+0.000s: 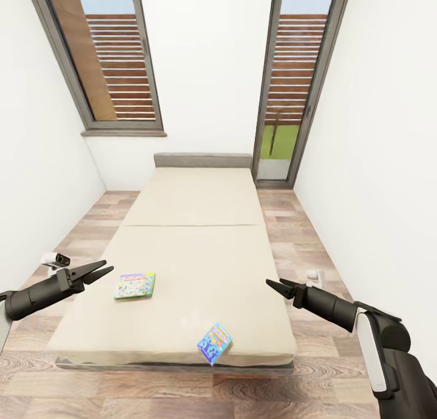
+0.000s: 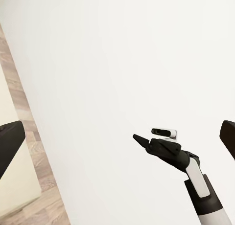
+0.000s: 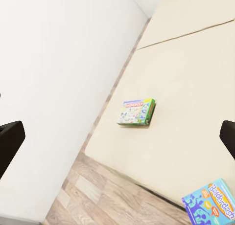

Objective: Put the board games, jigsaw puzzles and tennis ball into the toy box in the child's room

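Blue board game (image 1: 214, 343) overhangs bed's (image 1: 200, 224) near edge; green one (image 1: 135, 285) lies inboard.

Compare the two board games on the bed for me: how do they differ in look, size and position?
The green-and-white board game looks larger than the blue board game. The green-and-white one lies well in from the bed's foot edge, nearer the left gripper; the blue one sits right at the foot edge, turned at an angle. The blue one lies closer to the right gripper. Both are flat printed boxes, untouched.

Two board games lie flat on the bed: green-and-white Monopoly box (image 1: 135, 285), blue box (image 1: 214, 343) at its foot edge.
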`<state>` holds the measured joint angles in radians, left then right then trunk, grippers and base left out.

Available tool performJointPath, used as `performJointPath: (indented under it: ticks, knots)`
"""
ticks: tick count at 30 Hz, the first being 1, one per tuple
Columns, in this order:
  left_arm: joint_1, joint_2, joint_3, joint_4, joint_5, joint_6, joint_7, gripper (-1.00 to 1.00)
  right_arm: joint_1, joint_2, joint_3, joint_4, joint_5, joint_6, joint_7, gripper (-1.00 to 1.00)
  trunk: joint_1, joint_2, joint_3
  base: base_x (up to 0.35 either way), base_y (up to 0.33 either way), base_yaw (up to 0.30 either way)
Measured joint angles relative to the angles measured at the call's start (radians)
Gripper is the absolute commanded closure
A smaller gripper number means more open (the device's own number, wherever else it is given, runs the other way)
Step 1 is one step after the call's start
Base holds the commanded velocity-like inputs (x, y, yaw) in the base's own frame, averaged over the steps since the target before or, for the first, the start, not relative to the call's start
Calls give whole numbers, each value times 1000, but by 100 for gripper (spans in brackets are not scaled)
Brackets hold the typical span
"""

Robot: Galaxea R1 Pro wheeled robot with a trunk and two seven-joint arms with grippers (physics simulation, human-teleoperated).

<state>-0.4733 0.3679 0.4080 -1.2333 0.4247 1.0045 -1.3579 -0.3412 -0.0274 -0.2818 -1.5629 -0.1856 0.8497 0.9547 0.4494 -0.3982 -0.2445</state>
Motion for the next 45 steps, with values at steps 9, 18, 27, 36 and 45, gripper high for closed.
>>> performJointPath:
  ticks: [9,18,27,36,45]
  knots:
    - [0,0,0,-4,1,1,-1,-100,0,0,-1,0,0,0,0,-100,0,0,15,0,0,0]
    - [0,0,0,-5,2,9,-1,-100,0,0,0,0,0,0,0,-100,0,0,29,0,0,0]
    - [0,1,0,-5,0,13,-1,-100,0,0,0,0,1,0,-2,-100,0,0,44,0,0,0]
    - [-1,1,0,-4,0,14,-1,-100,0,0,0,0,0,0,-4,-100,4,-7,56,0,0,0]
    - [-1,2,0,-5,0,15,-1,-100,0,0,0,0,1,0,-5,-100,38,-70,42,0,0,0]
